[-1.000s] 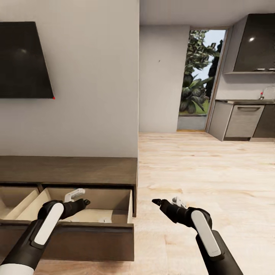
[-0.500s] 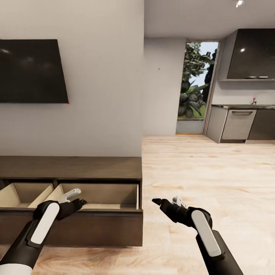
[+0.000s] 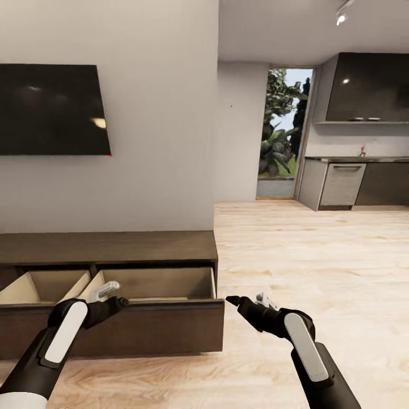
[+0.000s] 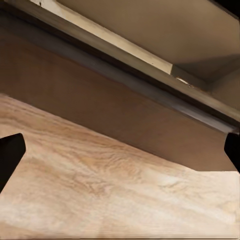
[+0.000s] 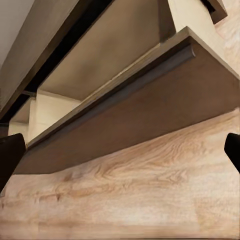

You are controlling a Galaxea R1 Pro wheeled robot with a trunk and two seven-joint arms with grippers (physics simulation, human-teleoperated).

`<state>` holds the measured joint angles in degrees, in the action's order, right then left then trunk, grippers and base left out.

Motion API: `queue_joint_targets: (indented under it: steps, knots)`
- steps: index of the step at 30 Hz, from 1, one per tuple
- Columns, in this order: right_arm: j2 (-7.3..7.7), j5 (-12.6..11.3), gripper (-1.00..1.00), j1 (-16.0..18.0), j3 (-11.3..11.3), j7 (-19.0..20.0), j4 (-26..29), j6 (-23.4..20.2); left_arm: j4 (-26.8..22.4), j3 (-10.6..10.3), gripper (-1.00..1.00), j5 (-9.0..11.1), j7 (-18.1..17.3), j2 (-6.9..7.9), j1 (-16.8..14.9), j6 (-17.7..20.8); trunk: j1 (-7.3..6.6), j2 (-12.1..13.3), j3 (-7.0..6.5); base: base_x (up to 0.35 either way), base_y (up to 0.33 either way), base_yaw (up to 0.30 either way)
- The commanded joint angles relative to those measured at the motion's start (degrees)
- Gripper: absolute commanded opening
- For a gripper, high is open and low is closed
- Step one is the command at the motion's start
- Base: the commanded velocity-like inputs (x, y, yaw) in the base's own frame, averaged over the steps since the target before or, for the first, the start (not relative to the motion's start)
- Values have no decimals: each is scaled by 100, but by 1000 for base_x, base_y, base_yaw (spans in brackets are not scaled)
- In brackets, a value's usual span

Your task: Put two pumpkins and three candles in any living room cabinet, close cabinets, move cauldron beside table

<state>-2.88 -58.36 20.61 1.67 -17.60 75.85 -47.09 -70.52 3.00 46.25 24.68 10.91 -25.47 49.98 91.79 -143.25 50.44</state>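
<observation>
Left gripper [image 3: 116, 296]: fingers spread wide in the wrist view, dark tips at both picture edges with bare floor between; holds nothing.
Right gripper [image 3: 245, 299]: likewise wide open and empty, hanging over the floor [image 3: 318, 267] just off the cabinet's right end.
Cabinet [image 3: 108, 248]: low dark unit under the TV [image 3: 51, 109]; two drawers stand pulled out, pale inside.
Right drawer [image 3: 153, 284]: its front [image 3: 165, 329] is just ahead of the left gripper, near but apart from it.
Contents: what shows of the insides looks bare; the drawer bottoms are mostly hidden behind the fronts.
Step in hand, as I judge it: shutting the drawers.
How to do it well: set the fingers flat against the front's middle and push straight in, so the drawer does not skew.
Risk: pushing near a corner could jam it partway.
</observation>
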Motion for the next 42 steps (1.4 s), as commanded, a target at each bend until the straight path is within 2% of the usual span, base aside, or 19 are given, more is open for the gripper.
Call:
queue_joint_targets:
  steps: [1, 11, 27, 42]
  knots:
    - [-2, -56, 100, 4, 0, -61, 24, -11, -2, 0, 100, 60, 50, 0, -2, 12, -4, -3, 6, -220, 275, -2]
    - [-2, -53, 100, 4, 0, -68, 41, -11, 31, 7, 100, 60, 46, 8, -2, 12, -4, -3, 6, -152, 297, 0]
    - [-2, -46, 100, 4, 6, -68, 25, -11, 249, 5, 100, 49, 46, 6, -2, 6, -4, -3, 6, 50, 311, 0]
    - [-2, -44, 100, 6, 0, -68, -26, -11, 186, -69, 100, 34, 57, -27, -2, -27, -4, -3, 6, -34, 29, 0]
